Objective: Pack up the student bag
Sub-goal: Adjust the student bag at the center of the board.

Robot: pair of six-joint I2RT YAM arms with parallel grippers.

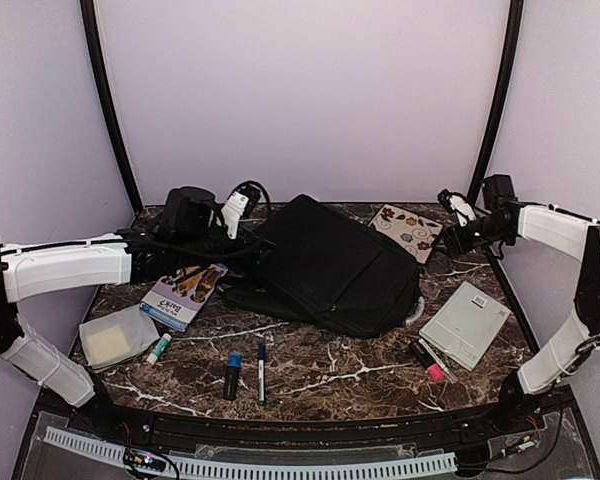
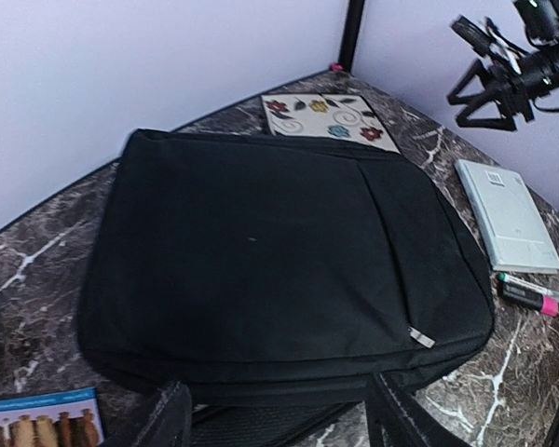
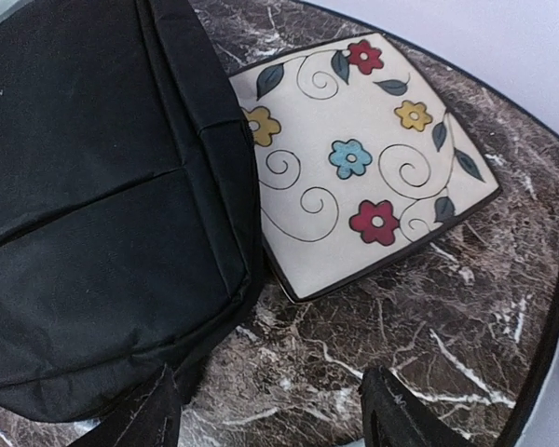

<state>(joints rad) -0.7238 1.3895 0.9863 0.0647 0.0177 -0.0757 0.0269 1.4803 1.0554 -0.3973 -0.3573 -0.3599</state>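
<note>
The student bag (image 1: 325, 265) is a large black backpack lying flat in the middle of the marble table. It fills the left wrist view (image 2: 261, 261), and its corner shows in the right wrist view (image 3: 93, 186). My left gripper (image 1: 238, 243) is at the bag's left edge, well above the table. It is open (image 2: 279, 424), with nothing between the fingers. My right gripper (image 1: 448, 240) is open (image 3: 270, 419) and empty above bare marble, just right of a floral notebook (image 3: 363, 158).
A dog-cover book (image 1: 185, 295), a clear box (image 1: 115, 338), a glue stick (image 1: 160, 348), a blue-capped marker (image 1: 232, 373) and a pen (image 1: 261, 372) lie left and in front. A grey notebook (image 1: 467, 323) and a pink highlighter (image 1: 430, 362) lie right.
</note>
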